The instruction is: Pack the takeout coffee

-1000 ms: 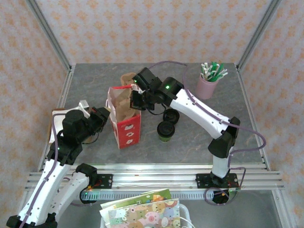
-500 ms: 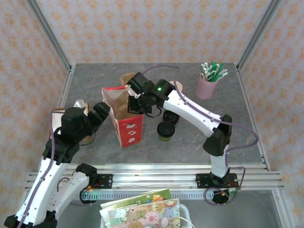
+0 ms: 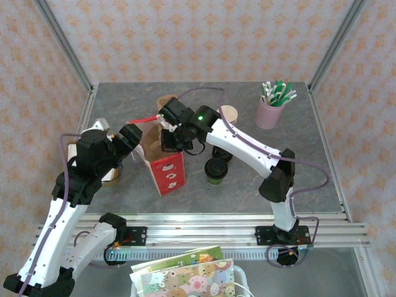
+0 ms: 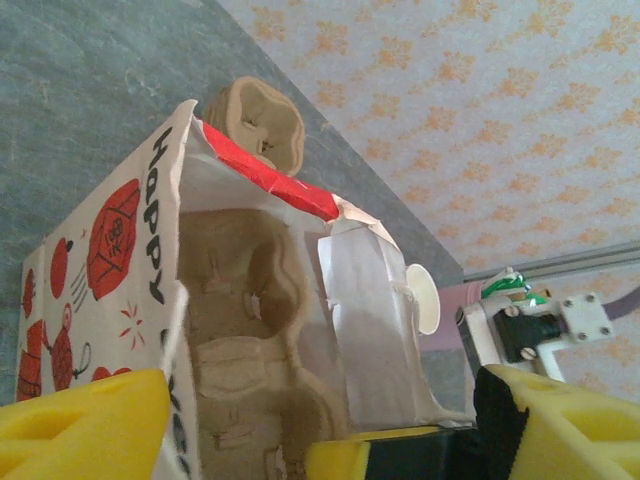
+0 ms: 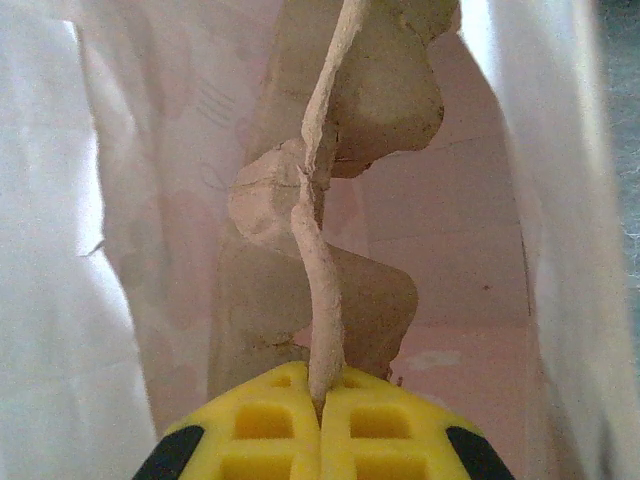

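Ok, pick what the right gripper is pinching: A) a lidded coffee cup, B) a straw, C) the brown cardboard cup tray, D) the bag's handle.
C: the right gripper, shut, clamps the thin edge of the cup tray standing inside the paper bag.

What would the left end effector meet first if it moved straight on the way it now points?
Probably the red-and-white paper bag, then the brown moulded-pulp cup carrier inside it; depth is unclear.
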